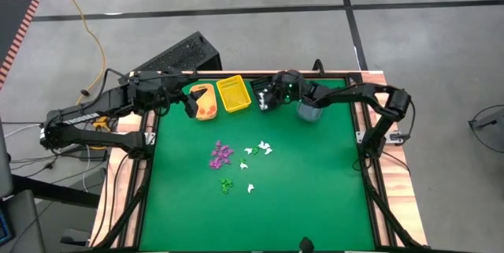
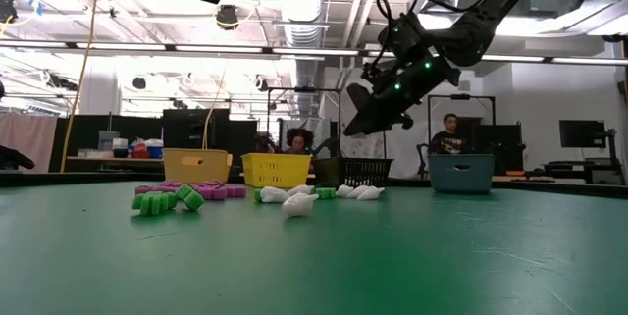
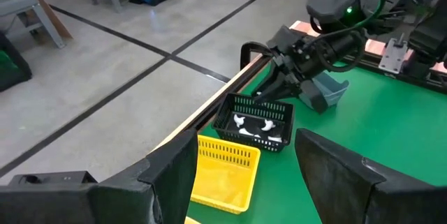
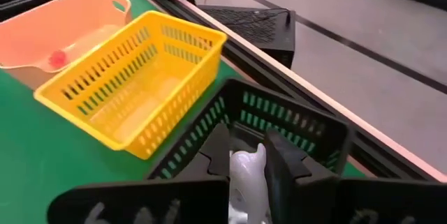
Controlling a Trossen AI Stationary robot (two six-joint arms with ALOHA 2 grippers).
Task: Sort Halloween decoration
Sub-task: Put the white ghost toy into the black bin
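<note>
Small Halloween decorations lie loose on the green table: purple ones [image 1: 221, 154], white ones [image 1: 260, 149] and green ones [image 1: 226, 184]. My right gripper [image 4: 244, 151] hangs over the black bin [image 1: 264, 94] at the table's far edge, shut on a white decoration [image 4: 246, 175]. Several white decorations [image 3: 255, 128] lie on the floor of that bin. My left gripper [image 1: 189, 105] waits raised at the far left near the orange bin [image 1: 203, 99]. It is open, with nothing between its fingers. My right gripper pinches the white decoration between its two fingers. One end of the decoration [image 4: 253, 155] shows at the fingertips and the rest runs back between them. The fingers slant down from the table's right side. The decoration is lifted clear above the black bin [image 4: 293, 123].
Four bins stand in a row along the far edge: orange, yellow [image 1: 234, 94], black and blue-grey [image 1: 309, 111]. A small red piece [image 4: 56, 58] lies in the orange bin. The nearest third of the green table [image 1: 315, 198] is bare. People sit in the room beyond the table.
</note>
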